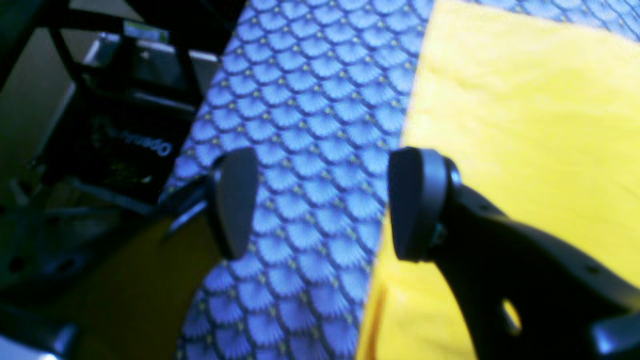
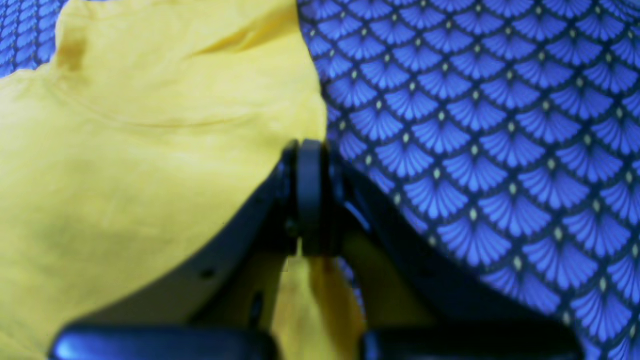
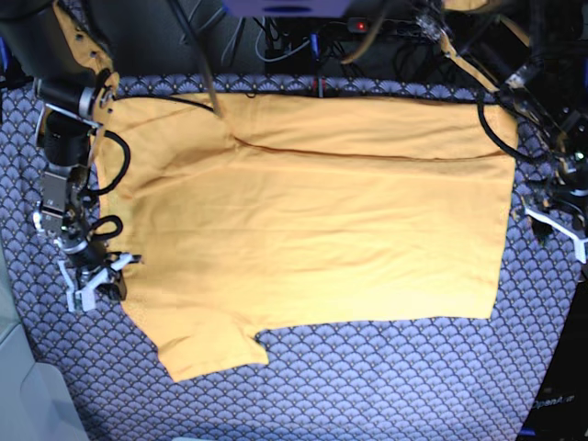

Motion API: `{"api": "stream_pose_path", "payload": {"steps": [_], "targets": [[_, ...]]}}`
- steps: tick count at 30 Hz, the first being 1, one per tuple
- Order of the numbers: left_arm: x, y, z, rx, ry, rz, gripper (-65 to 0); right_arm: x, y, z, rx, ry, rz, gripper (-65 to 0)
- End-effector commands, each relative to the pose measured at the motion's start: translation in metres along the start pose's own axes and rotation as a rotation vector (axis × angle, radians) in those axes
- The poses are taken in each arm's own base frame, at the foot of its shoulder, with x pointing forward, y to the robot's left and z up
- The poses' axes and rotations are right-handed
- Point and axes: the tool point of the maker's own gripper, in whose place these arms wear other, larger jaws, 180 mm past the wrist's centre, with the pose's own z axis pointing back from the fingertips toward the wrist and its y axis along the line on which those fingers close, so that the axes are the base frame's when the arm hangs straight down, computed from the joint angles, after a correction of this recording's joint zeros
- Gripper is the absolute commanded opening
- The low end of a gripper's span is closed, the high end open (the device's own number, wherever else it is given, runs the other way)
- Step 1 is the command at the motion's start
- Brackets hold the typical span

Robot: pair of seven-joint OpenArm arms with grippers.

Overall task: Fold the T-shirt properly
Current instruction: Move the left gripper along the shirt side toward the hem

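Note:
The yellow-orange T-shirt (image 3: 322,230) lies spread flat on the blue scale-patterned cloth (image 3: 386,386), with one sleeve (image 3: 207,354) sticking out at the lower left. My right gripper (image 2: 310,200) is shut on the T-shirt (image 2: 125,165) at its edge, and yellow fabric shows between the fingers behind the tips. In the base view the right gripper (image 3: 110,274) sits at the shirt's left edge. My left gripper (image 1: 322,202) stands open over the patterned cloth (image 1: 300,100), one finger (image 1: 415,205) just at the edge of the T-shirt (image 1: 525,125). In the base view the left gripper (image 3: 544,219) is beside the shirt's right edge.
A crease line (image 3: 367,152) runs across the shirt near its far side. Cables and dark equipment (image 3: 367,37) crowd the table's back edge. A black frame with lettering (image 1: 125,140) stands off the table's side in the left wrist view.

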Motion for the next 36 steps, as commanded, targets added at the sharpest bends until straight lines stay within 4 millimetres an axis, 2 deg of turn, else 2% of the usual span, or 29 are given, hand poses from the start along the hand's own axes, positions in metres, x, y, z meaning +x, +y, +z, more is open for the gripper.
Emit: {"api": "stream_pose_path", "payload": {"steps": [1, 4, 9, 16, 20, 23, 26, 29, 36], "targets": [[0.028, 0.002, -0.004, -0.004, -0.077, 0.014, -24.7, 0.03, -0.007, 0.0, -0.003, -0.073, 0.014, -65.0], [0.035, -0.002, -0.023, -0.036, -0.07, 0.046, -24.7, 0.028, -0.005, -0.001, -0.001, -0.071, 0.011, -65.0], [0.052, -0.038, -0.058, -0.128, -0.103, 0.051, -24.7, 0.026, -0.004, -0.001, 0.002, -0.067, 0.009, -65.0], [0.055, -0.068, -0.101, -0.097, -0.124, 0.027, -24.7, 0.025, -0.004, -0.001, 0.003, -0.064, 0.011, -65.0], [0.052, -0.073, -0.121, -0.109, -0.088, 0.058, -24.7, 0.025, -0.004, -0.002, 0.003, -0.062, 0.011, -65.0], [0.047, -0.071, -0.132, -0.112, -0.073, 0.079, -24.7, 0.024, -0.006, 0.0, -0.001, -0.058, 0.014, -65.0], [0.048, -0.074, -0.14, -0.122, -0.091, 0.104, -24.7, 0.014, -0.005, 0.002, 0.0, -0.042, 0.014, -65.0], [0.038, -0.075, -0.146, -0.129, -0.077, 0.127, -24.7, 0.011, -0.005, 0.003, 0.0, -0.037, 0.012, -65.0], [0.02, -0.099, -0.15, -0.174, -0.085, 0.099, -24.7, 0.01, -0.005, 0.003, 0.0, -0.035, 0.011, -65.0]]}}
